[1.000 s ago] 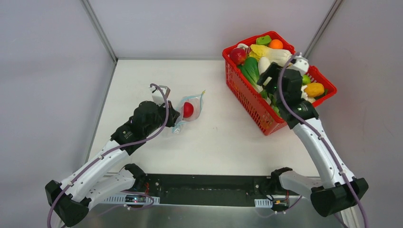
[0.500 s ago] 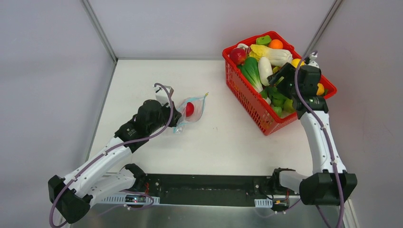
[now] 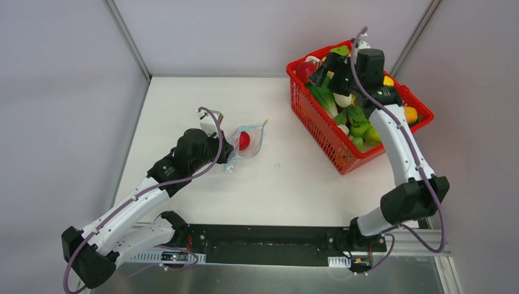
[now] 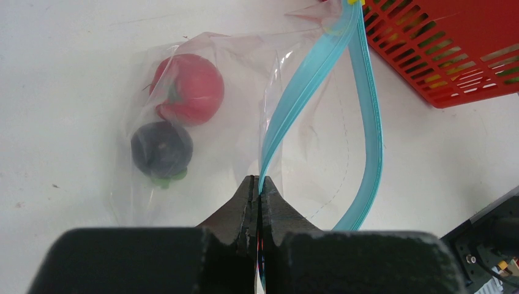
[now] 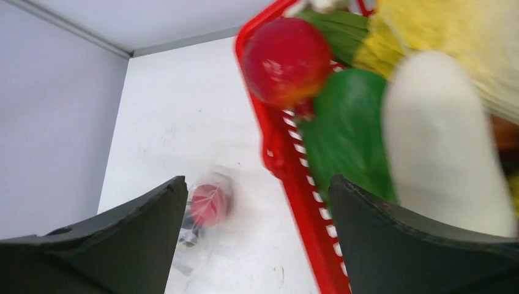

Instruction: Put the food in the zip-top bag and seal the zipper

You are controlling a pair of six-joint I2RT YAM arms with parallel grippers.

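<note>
Left pincer [image 4: 258,184] was pressed shut on the near end of the zipper [image 4: 306,79]. The zip-top bag [image 4: 245,92] lay on the counter [image 3: 275,184] left of centre, with the tomato [image 4: 186,89] and dark purple ball [image 4: 162,149] inside. The zipper's long axis ran from the grip toward the far-right corner, tracks parted, mouth facing the red basket [image 3: 318,130].

Right pincer [image 5: 257,184], the farther one, hung spread and empty over the basket. The white radish [image 5: 447,141] sat just to its right, apparently lengthwise to the approach (view blurred).
</note>
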